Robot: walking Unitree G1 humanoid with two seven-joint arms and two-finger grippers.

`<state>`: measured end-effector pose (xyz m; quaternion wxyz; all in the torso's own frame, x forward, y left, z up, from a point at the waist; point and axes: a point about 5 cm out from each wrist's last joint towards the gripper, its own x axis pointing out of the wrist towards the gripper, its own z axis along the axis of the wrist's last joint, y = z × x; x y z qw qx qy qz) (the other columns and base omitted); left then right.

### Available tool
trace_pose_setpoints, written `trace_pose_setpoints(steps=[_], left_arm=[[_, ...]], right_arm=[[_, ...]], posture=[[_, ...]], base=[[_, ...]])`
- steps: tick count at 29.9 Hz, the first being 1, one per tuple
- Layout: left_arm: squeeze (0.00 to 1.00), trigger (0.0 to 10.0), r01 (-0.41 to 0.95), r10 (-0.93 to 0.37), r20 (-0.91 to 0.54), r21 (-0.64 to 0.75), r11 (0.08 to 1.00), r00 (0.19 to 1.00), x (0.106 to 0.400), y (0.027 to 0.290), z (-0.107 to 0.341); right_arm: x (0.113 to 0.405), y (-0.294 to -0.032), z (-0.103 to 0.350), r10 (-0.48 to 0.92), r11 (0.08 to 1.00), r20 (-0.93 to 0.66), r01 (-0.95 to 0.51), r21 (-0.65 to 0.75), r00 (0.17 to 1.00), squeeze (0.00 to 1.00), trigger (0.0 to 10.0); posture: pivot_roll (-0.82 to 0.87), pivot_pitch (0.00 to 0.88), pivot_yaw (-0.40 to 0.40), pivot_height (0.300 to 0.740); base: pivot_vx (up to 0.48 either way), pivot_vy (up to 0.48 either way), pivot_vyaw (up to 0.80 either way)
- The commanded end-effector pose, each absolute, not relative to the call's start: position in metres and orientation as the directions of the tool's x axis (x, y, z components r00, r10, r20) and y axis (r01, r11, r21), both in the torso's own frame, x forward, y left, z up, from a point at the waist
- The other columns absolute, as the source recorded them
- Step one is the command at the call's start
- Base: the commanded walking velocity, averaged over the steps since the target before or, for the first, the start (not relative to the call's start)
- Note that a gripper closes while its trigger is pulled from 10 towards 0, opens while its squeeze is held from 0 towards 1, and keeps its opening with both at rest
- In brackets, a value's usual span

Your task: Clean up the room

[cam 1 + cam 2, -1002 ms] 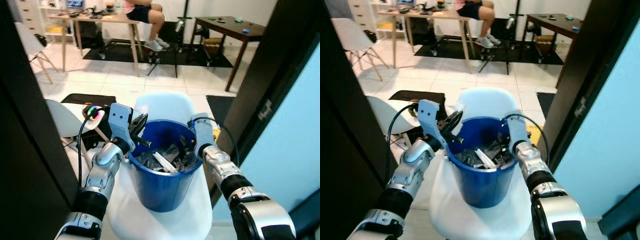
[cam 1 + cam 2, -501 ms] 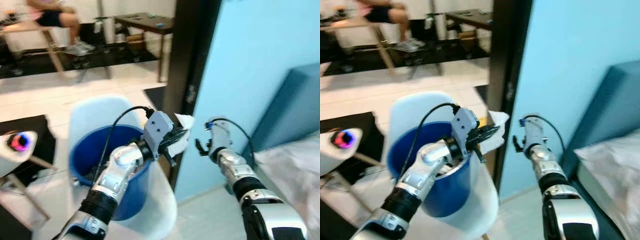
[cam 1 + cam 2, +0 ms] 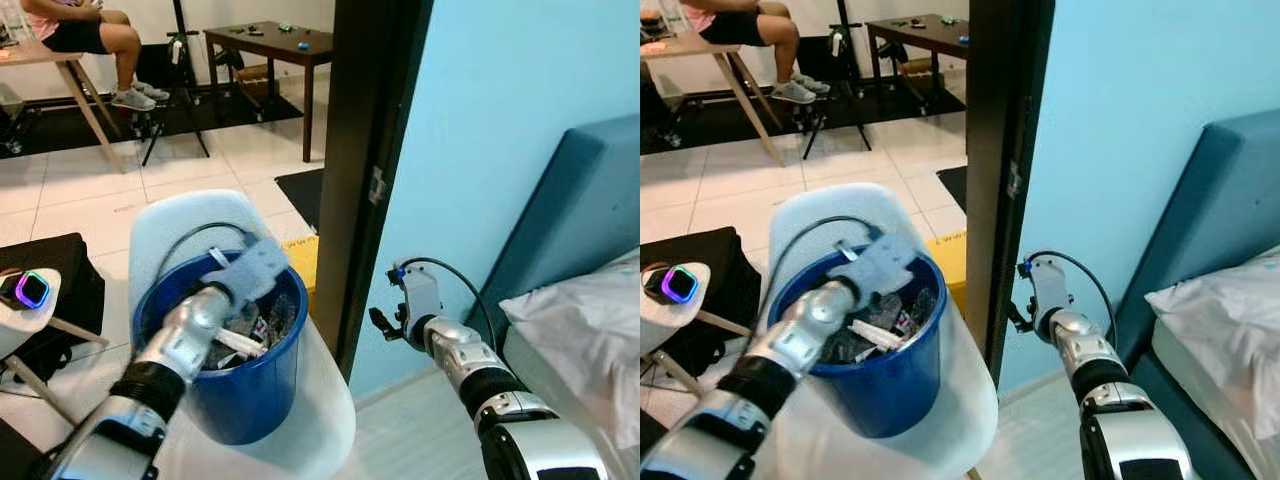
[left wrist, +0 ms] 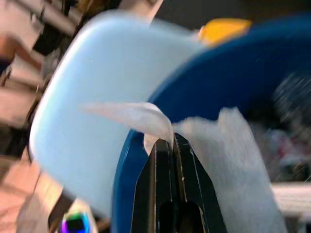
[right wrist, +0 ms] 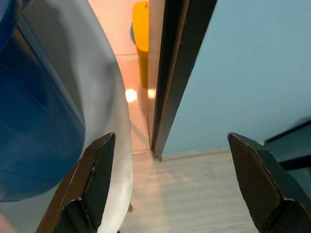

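**Tissue poised over the bucket's rim**

Left eye view: The robot's left gripper (image 3: 255, 277) reaches over the near-left rim of a blue bucket (image 3: 250, 400) that stands on the seat of a white chair (image 3: 320, 420). The arm is motion-blurred, so its fingers cannot be read here. The bucket holds a dark heap of rubbish (image 3: 255, 325). To the right, past the dark door frame (image 3: 365, 150), the right gripper (image 3: 385, 322) hangs in the air beside the light-blue wall (image 3: 500, 120), well apart from the bucket. A person (image 3: 80, 30) sits at a table far left.

Right eye view: The same scene; a bed (image 3: 1230, 320) with a pillow lies at the far right.

Left wrist view: The black fingers (image 4: 160, 165) are pressed together on a white tissue (image 4: 223, 145), which spreads ahead of them right at the bucket's rim, the bucket's inside lying just beyond and below the tips.

Right wrist view: The right gripper's fingers (image 5: 97, 165) stand wide apart and empty, above the floor (image 5: 194, 194) by the door frame.

The tissue appears to sit directly above the bucket's mouth, so the drop likely needs only the left fingers to part; the left arm is far nearer.
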<state>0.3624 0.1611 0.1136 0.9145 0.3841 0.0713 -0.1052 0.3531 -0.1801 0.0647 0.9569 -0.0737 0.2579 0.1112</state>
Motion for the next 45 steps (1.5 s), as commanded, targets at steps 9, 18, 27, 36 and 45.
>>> trace_pose_setpoints(steps=[9,18,27,36,45], left_arm=[[1.0,10.0,0.238,-0.091,-0.246,0.676,0.698,0.965,0.357,0.163,0.089],[1.0,10.0,0.175,-0.146,-0.099,0.655,0.735,0.984,0.362,0.149,0.106],[0.95,10.0,0.275,-0.293,-0.015,0.391,0.878,0.956,0.358,0.138,0.118],[0.0,10.0,0.35,-0.353,0.022,0.073,0.934,0.935,0.339,0.141,0.11],[0.0,10.0,0.385,-0.385,0.003,0.005,0.923,0.923,0.324,0.136,0.094]], right_arm=[[0.354,-0.182,0.067,0.165,0.965,-0.5,-0.244,-0.095,0.85,0.0,10.0],[0.354,-0.18,0.068,0.169,0.962,-0.495,-0.251,-0.104,0.852,0.0,10.0],[0.351,-0.176,0.063,0.174,0.96,-0.513,-0.261,-0.102,0.841,0.0,10.0],[0.334,-0.181,0.039,0.152,0.962,-0.582,-0.254,-0.098,0.799,0.0,10.0],[0.329,-0.183,0.032,0.138,0.963,-0.602,-0.249,-0.104,0.787,0.0,10.0]], posture=[[-0.03,0.017,-0.017,0.74],[-0.03,0.015,-0.016,0.74],[-0.03,0.018,-0.019,0.74],[-0.01,0.029,-0.024,0.74],[0.0,0.032,-0.026,0.74]], base=[[0.0,0.0,0.0],[0.0,0.0,0.0],[0.0,0.0,0.0],[-0.031,0.0,0.0],[-0.345,0.0,0.0]])
